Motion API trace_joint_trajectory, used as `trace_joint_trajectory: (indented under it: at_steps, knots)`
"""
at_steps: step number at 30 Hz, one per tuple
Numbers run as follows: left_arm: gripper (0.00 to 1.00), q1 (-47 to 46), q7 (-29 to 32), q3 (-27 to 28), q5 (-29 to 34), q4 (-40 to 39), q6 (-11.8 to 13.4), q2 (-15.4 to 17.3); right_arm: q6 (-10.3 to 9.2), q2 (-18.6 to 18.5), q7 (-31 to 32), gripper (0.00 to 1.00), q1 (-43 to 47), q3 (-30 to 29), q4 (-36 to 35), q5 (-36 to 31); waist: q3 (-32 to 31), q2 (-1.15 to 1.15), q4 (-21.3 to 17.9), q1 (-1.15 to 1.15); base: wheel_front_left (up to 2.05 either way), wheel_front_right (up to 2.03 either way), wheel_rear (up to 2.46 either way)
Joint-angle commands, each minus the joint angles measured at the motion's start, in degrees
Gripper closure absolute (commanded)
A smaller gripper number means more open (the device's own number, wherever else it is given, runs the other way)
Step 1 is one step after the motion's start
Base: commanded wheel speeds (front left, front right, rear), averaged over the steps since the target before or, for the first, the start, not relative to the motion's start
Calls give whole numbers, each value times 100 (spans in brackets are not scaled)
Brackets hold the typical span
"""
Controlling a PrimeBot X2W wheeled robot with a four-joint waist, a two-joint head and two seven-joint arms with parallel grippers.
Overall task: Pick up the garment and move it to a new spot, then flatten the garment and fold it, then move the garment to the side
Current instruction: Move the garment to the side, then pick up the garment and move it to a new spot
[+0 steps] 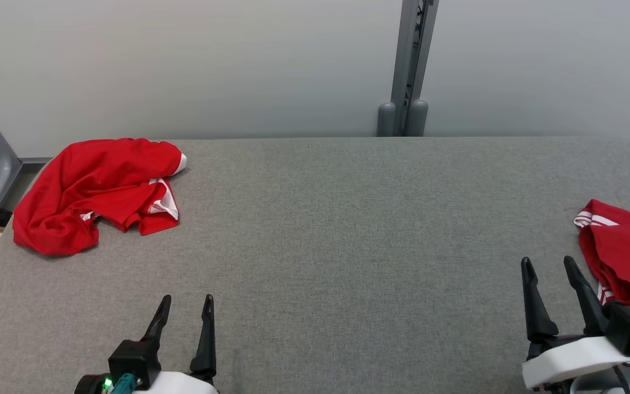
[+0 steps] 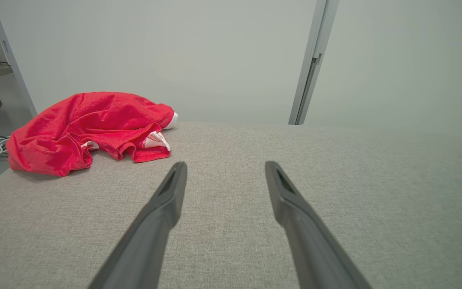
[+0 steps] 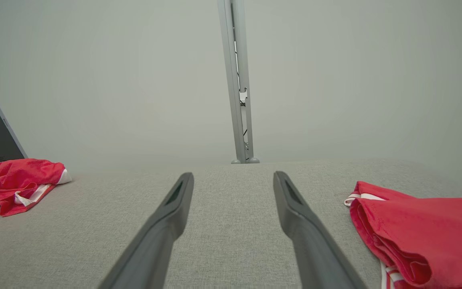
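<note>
A crumpled red garment point(image 1: 96, 191) with white trim lies at the far left of the grey cloth table point(image 1: 348, 246), a folded red garment point(image 1: 626, 251) lies at its right edge, a pale wall point(image 1: 238, 65) stands behind, and the left gripper point(image 1: 187, 300) and right gripper point(image 1: 547, 261) point forward at the near side, fingers apart, holding nothing.

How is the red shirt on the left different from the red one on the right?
The left garment is a crumpled heap; the right garment lies flatter, with neater folded edges. The left garment sits at the far edge of the table; the right garment lies nearer, beside the right gripper. Both are red with white trim.
</note>
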Motion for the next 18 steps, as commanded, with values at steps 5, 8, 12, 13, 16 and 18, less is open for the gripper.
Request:
trace_joint_trajectory:
  at_steps: [5,8,12,13,16,18]
  knots:
    - [0,-8,-25,16,22,-6,28,2,1,-22,67,0,90,58,-105,55,4,0,5,0,0,0,0]
    - [0,-31,-25,27,22,2,17,-6,1,-22,84,0,96,73,-123,77,5,0,9,0,0,0,0]
    - [0,-51,-25,51,34,7,16,-8,1,-21,99,0,115,78,-134,97,14,0,18,0,0,0,0]
    - [0,-55,-25,57,39,5,19,-9,1,-21,102,0,117,78,-137,101,18,0,20,0,0,0,0]
    - [0,-65,-25,72,50,-8,17,-11,1,-21,104,0,116,93,-145,115,27,0,31,0,0,0,0]
    - [0,-68,-25,81,52,-13,13,-15,1,-21,96,0,124,94,-153,135,33,0,41,0,0,0,0]
